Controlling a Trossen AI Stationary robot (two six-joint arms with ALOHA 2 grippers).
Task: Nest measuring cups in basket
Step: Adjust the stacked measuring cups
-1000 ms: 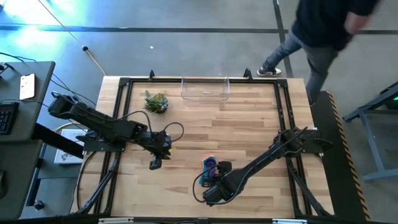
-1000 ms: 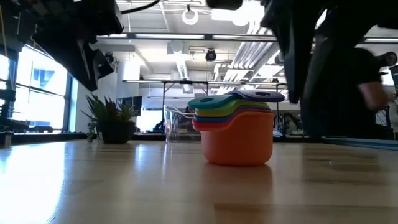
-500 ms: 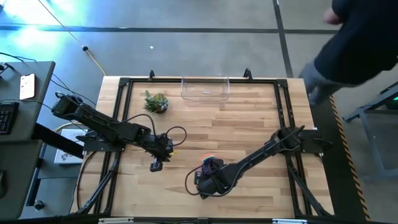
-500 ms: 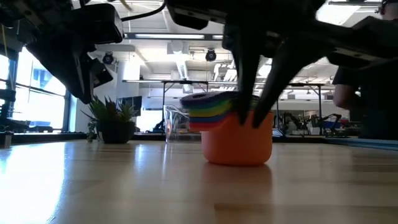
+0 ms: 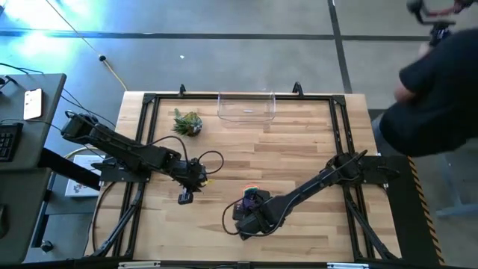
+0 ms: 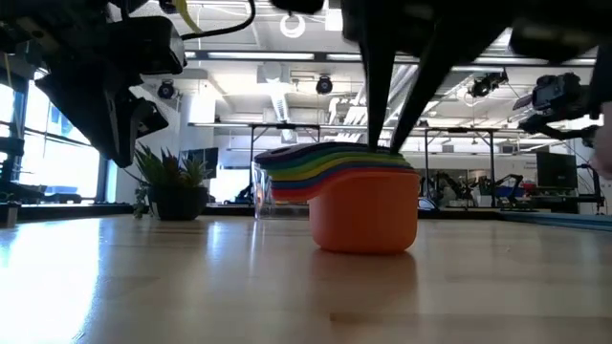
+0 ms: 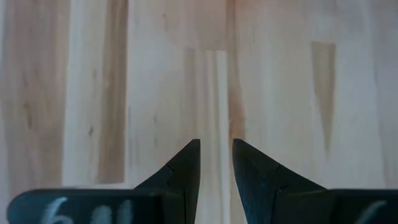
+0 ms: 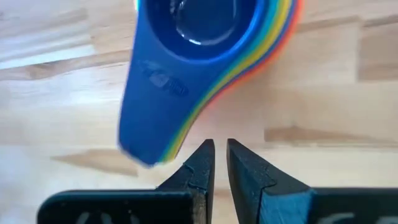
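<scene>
The measuring cups (image 6: 363, 205) stand nested in one stack on the wood table near its front edge, orange at the bottom and blue on top (image 8: 205, 25). Their flat handles fan out to one side. My right gripper (image 8: 217, 146) points down at the near side of the stack, shut, its tips beside the handles. My left gripper (image 7: 216, 146) hangs open over bare wood to the left of the stack (image 5: 186, 196), holding nothing. The clear basket (image 5: 246, 106) stands at the table's far edge. My right gripper comes from above, pointing steeply down, and the outer side of one finger (image 8: 202, 155) stands at the side edge of the stacked handles (image 8: 185, 138), near their free ends. Whether it touches them at this instant I cannot tell. The stack rests upright on the orange cup's bottom.
A small spiky green plant (image 5: 188, 122) in a dark pot stands at the far left, beside the basket. A black frame (image 5: 146, 101) runs round the table top. A person in dark clothes (image 5: 441, 90) stands beyond the table's right edge. Bare wood lies between stack and basket.
My right gripper has moved toward the table's left, along the near side of the stack, staying shut. The stack has turned about where it stands: its handles have swung round to the left, while the orange bottom cup has kept its place. The person has moved along the table's right side.
</scene>
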